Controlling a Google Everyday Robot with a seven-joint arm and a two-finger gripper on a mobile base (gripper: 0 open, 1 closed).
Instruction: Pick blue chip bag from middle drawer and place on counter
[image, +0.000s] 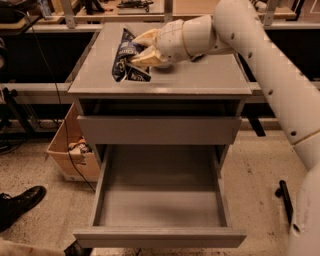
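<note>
The blue chip bag (126, 61), dark navy with white lettering, hangs upright over the left part of the counter (200, 76). Its lower end is at or just above the surface; I cannot tell if it touches. My gripper (143, 51) is shut on the bag's right side, reaching in from the right on the white arm (260, 55). The middle drawer (160, 202) stands pulled out below, with its grey floor bare. The drawer front above it (160, 130) is closed.
A cardboard box (75, 156) with clutter sits on the floor left of the cabinet. A black shoe (20, 202) is at the lower left. A dark stand foot (285, 196) is on the floor at right. Wooden workbenches (150, 9) run behind the counter.
</note>
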